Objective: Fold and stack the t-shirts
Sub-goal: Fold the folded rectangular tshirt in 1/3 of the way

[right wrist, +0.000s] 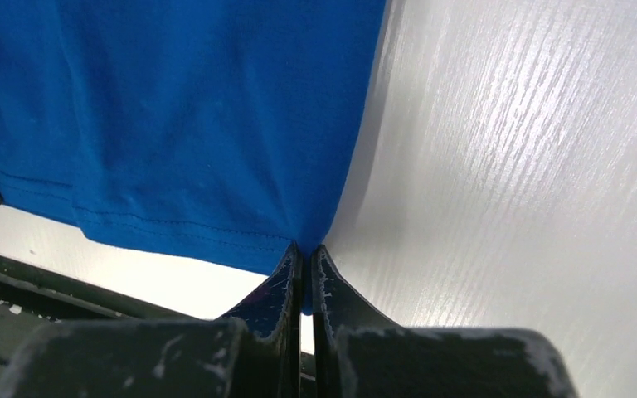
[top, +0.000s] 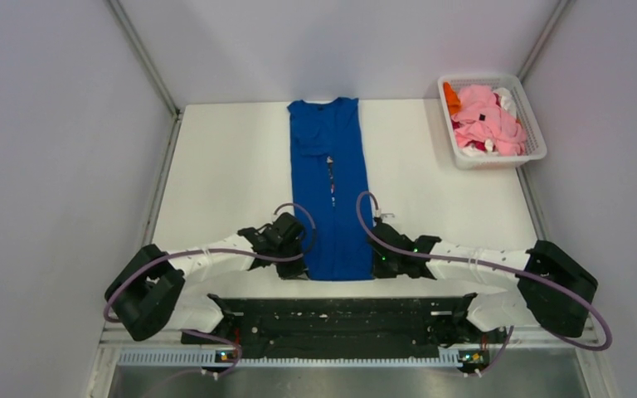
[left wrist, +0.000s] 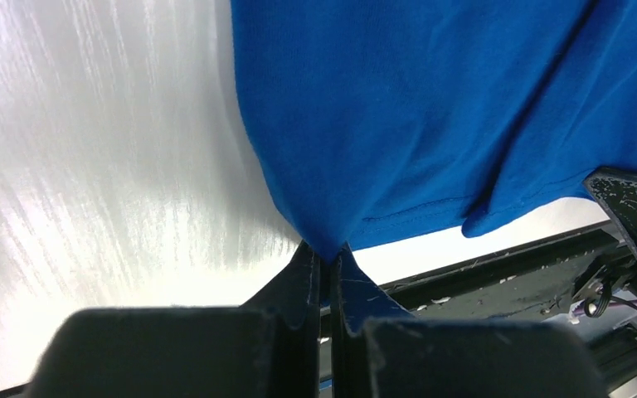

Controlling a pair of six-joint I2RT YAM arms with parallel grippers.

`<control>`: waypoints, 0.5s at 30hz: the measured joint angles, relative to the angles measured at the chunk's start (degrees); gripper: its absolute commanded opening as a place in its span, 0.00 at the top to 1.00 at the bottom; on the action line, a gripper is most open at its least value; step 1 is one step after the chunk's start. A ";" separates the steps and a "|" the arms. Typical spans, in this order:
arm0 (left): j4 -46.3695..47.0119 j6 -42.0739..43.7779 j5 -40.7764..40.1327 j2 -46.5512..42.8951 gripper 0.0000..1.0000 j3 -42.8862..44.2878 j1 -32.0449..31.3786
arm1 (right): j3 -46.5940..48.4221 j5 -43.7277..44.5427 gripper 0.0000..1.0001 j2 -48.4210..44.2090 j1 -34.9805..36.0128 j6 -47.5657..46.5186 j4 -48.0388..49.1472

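The royal blue t-shirt lies on the white table as a long narrow strip, sides folded in, collar at the far end, a sliver of white print along its middle seam. My left gripper is shut on its near left hem corner, seen in the left wrist view. My right gripper is shut on the near right hem corner, seen in the right wrist view. The blue cloth fans out from both pairs of jaws. Pink, orange, white and red shirts are piled in the basket.
The white lattice basket stands at the far right of the table. Grey walls close in on both sides and behind. The black arm mounting rail runs along the near edge.
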 measured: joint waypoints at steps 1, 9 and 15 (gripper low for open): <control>-0.02 -0.04 -0.11 -0.39 1.00 -0.28 -0.20 | -0.57 -0.20 1.00 -0.61 0.00 0.02 0.13; -3.43 -2.23 -1.16 -7.76 1.00 -4.76 -3.34 | -5.07 -4.33 1.00 -8.39 2.67 -0.42 -0.02; -4.11 -2.51 0.50 -13.77 1.00 -6.95 -4.09 | -5.29 -6.36 1.00 -11.06 5.42 -0.81 0.55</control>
